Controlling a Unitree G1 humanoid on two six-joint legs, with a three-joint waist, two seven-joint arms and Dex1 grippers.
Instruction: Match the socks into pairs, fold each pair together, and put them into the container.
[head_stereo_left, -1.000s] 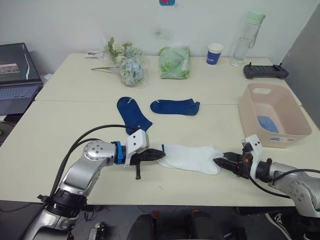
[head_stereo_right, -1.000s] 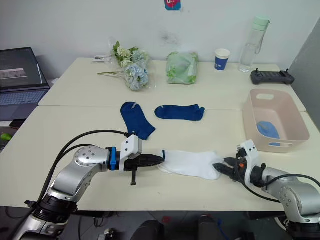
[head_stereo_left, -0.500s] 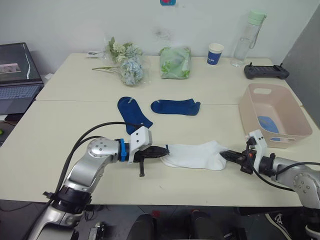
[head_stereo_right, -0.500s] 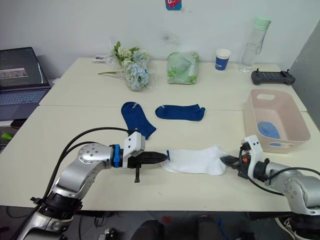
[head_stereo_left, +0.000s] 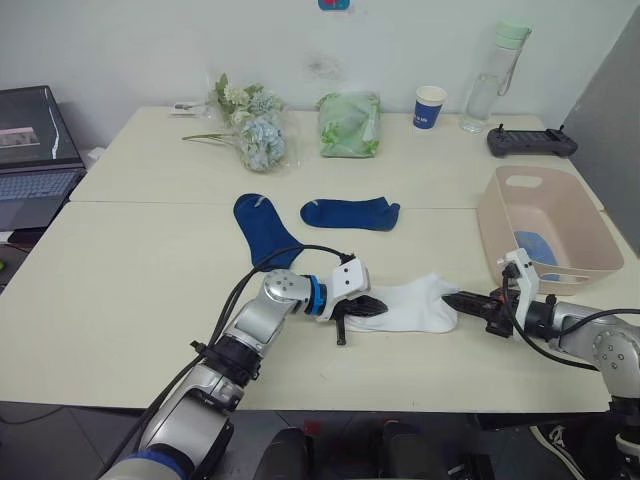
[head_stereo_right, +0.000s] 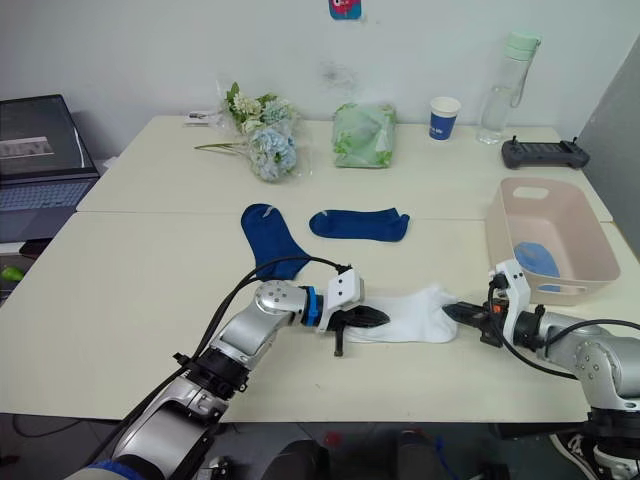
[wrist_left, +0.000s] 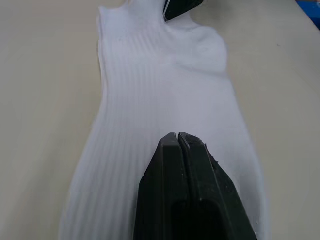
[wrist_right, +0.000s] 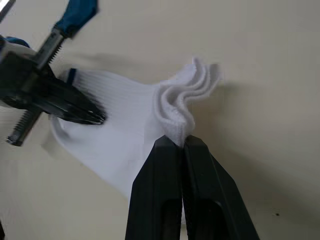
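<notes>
a: what is the left hand (head_stereo_left: 375, 304) doing?

b: its two black fingers are pressed together, lying on the soft white ribbed sock (head_stereo_left: 415, 306) near the front edge of the pale desk (head_stereo_left: 120, 300). in its wrist view the closed tips sit on top of the ribbed fabric, and i cannot tell whether any cloth is pinched between them.

a: and the right hand (head_stereo_left: 462, 299)?

b: clamped on the other end of that same white sock. its wrist view shows the fingers closed on a bunched, rippled fold of the sock's edge (wrist_right: 186, 102). so the sock lies slack between the two hands, the left one on it, the right one gripping its end.

a: where are the other socks?

b: two dark navy ankle socks lie farther back on the desk, apart from each other: one angled (head_stereo_left: 266, 229), one lying crosswise (head_stereo_left: 350, 213) to its right. a light blue sock (head_stereo_left: 537, 247) lies inside the pale pink rectangular plastic tub (head_stereo_left: 508, 225), which stands on the right side of the desk, just beyond the right hand.

a: anything else around?

b: along the back, a bunch of pale flowers (head_stereo_left: 251, 129), a green cloth bundle (head_stereo_left: 350, 124), a blue paper cup (head_stereo_left: 430, 107), a clear bottle with a green cap (head_stereo_left: 493, 78) and a black controller (head_stereo_left: 531, 143). an open laptop (head_stereo_left: 36, 150) sits off to the far left.
</notes>
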